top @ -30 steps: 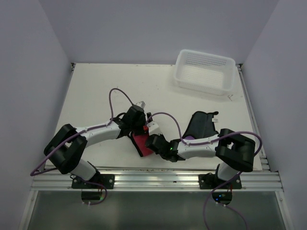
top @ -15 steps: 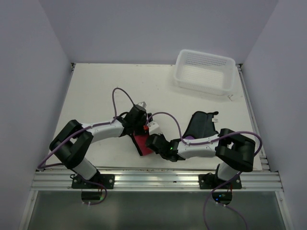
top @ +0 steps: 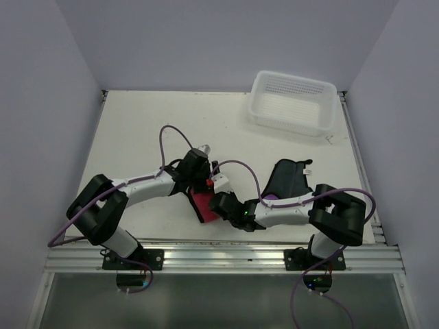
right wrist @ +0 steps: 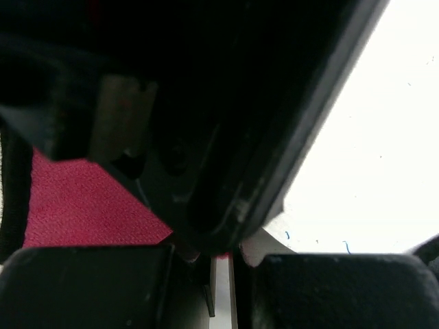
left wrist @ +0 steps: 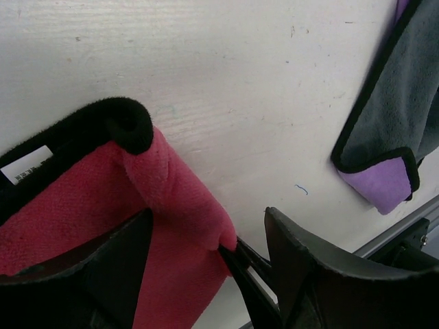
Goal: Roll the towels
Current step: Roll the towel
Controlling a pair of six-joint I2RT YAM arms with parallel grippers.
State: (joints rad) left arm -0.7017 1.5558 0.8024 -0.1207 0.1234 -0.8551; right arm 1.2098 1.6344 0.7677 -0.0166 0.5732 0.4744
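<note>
Left gripper (left wrist: pixel 206 267) gapes over the pink-red towel (left wrist: pixel 103 212), gripping nothing. Right gripper (right wrist: pixel 219 274) pinches its edge shut; slip risks unrolling.

My left gripper (top: pixel 203 186) reaches in low from the left, jaws spread wide, meeting my right gripper (top: pixel 218 203), jaws nearly closed, near the table's front edge.

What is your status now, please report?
Left gripper open around pink-red towel. Right gripper shut at the towel's edge. Purple towel waits flat. Nothing in the way.
</note>
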